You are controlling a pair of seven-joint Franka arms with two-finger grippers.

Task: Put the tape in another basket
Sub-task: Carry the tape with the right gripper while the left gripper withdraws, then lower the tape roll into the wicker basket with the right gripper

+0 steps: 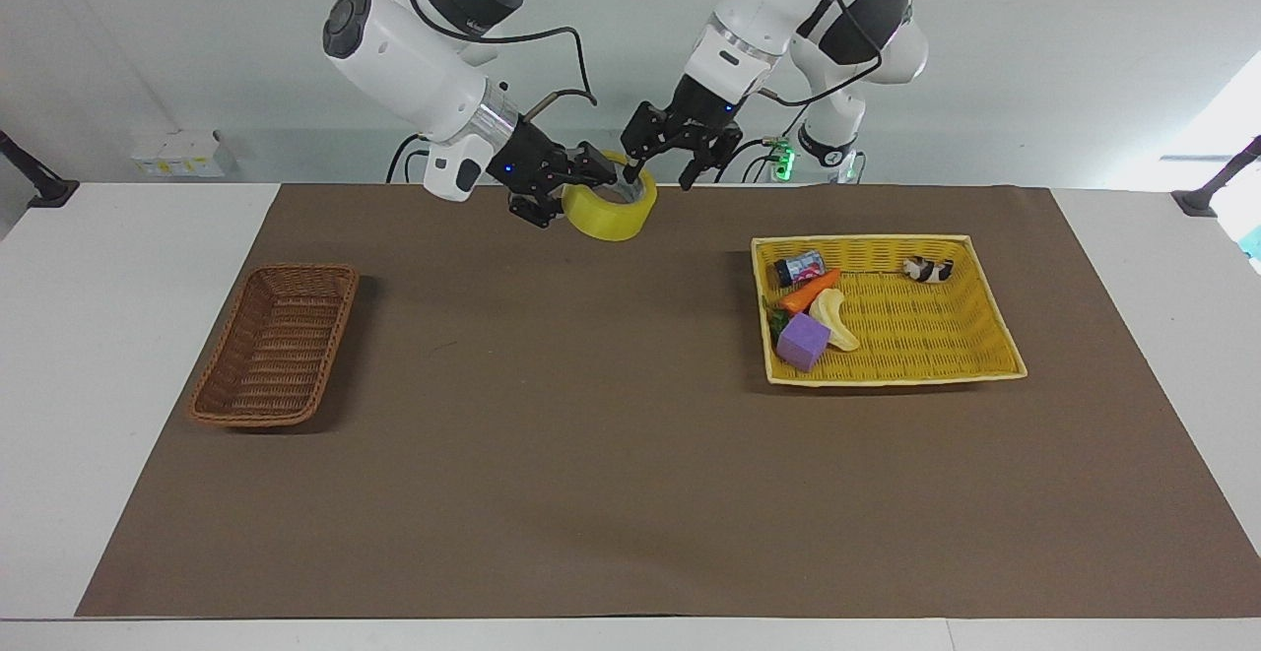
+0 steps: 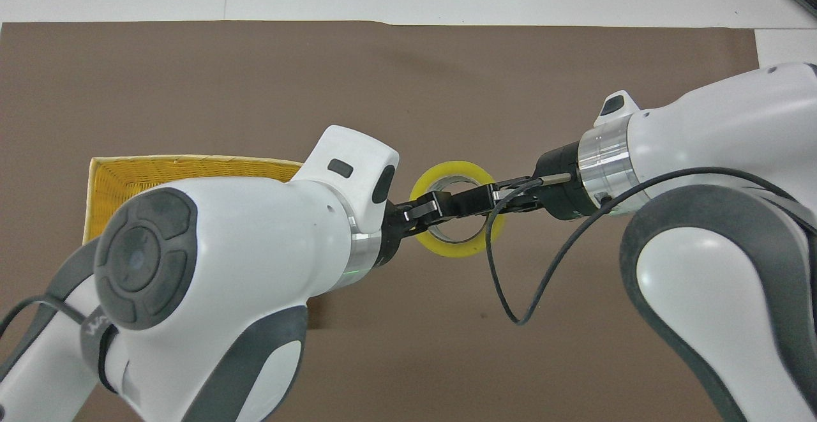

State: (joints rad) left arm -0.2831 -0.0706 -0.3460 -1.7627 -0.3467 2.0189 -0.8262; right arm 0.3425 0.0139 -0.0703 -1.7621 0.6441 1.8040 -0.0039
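i have the tape (image 1: 611, 210) in the air over the mat's robot-side edge, clamped in my right gripper (image 1: 576, 186). my left gripper (image 1: 658, 161) hangs at its 1 o'clock, jaws apart. handover looks done. the brown basket (image 1: 276, 346), at the tape's 8 o'clock, is the leg left.

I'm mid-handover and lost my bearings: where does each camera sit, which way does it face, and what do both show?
Facing view: high across the table, looking at the robots; both arms show in part, right hand holding the tape, left hand above it, wicker basket.
Overhead view: above the robots' end, looking steeply down; both forearms fill it.
Shared: the tape and the yellow basket.
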